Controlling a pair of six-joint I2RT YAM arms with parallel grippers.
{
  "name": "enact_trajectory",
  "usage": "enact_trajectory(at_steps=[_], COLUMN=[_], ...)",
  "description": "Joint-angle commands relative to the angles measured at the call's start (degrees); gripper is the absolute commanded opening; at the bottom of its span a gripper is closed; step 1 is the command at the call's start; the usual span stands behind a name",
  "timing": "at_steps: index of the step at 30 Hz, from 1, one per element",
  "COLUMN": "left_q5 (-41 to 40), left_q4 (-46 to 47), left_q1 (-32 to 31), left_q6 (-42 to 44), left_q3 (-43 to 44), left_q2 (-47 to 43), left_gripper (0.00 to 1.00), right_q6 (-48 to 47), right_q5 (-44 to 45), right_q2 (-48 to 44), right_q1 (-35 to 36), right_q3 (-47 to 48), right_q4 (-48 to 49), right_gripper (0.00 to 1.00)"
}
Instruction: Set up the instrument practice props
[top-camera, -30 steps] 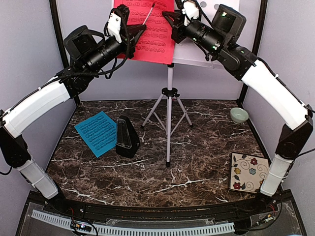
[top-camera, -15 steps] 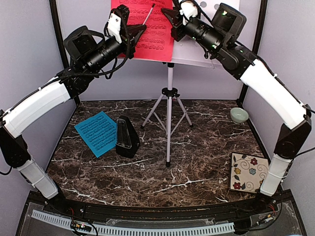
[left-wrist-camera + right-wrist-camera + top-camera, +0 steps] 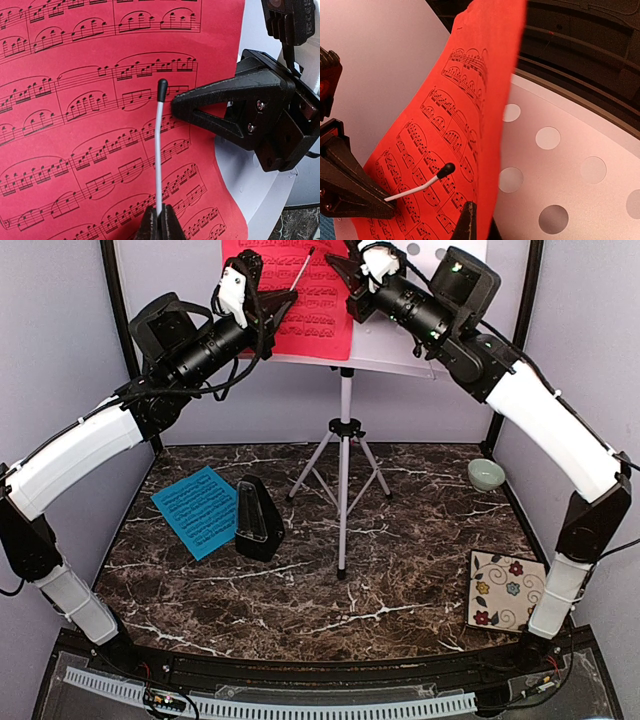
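Note:
A red sheet-music page (image 3: 305, 310) lies against the white perforated desk (image 3: 560, 165) of the tripod music stand (image 3: 345, 440). My left gripper (image 3: 161, 225) is shut on the stand's thin white page-holder wire (image 3: 158, 150), whose black tip (image 3: 162, 88) hovers over the page. My right gripper (image 3: 479, 225) is shut on the red page's right edge (image 3: 495, 125), which curls away from the desk. From above, the left gripper (image 3: 288, 298) and the right gripper (image 3: 340, 266) meet at the page. The cyan-blue page (image 3: 200, 510) and the black metronome (image 3: 257, 520) rest on the table.
A pale green bowl (image 3: 486, 474) stands at the right back of the marble table (image 3: 400, 580). A floral tile (image 3: 507, 590) lies at the right front. The tripod legs (image 3: 342, 480) spread over the table's middle, next to the metronome.
My right gripper has risen slightly, lifting the red page's edge a little higher on the desk. The left gripper and its wire have stayed put.

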Motion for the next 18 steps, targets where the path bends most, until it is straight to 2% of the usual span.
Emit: enact_trajectory(at_steps=[1, 9, 14, 18], left_q5=[1.88, 1.16, 0.85, 1.47], left_q4=[1.02, 1.02, 1.4, 1.8], left_q1=[-0.26, -0.26, -0.26, -0.26], left_q6=[0.18, -0.01, -0.53, -1.19], left_q3=[0.02, 0.11, -0.56, -1.59], left_q2=[-1.76, -2.0, -2.47, -3.04], left_gripper=[0.0, 0.01, 0.27, 0.35], right_q6=[-1.69, 0.3, -0.43, -1.33], right_q5=[-0.32, -2.15, -1.36, -1.11], right_q2=[0.92, 1.5, 1.15, 1.14], right_q1=[0.45, 0.45, 0.45, 0.45], right_q3=[0.99, -0.91, -1.29, -1.37], right_q4=[3.12, 4.59, 5.82, 6.5], right_gripper=[0.0, 0.0, 0.0, 0.0])
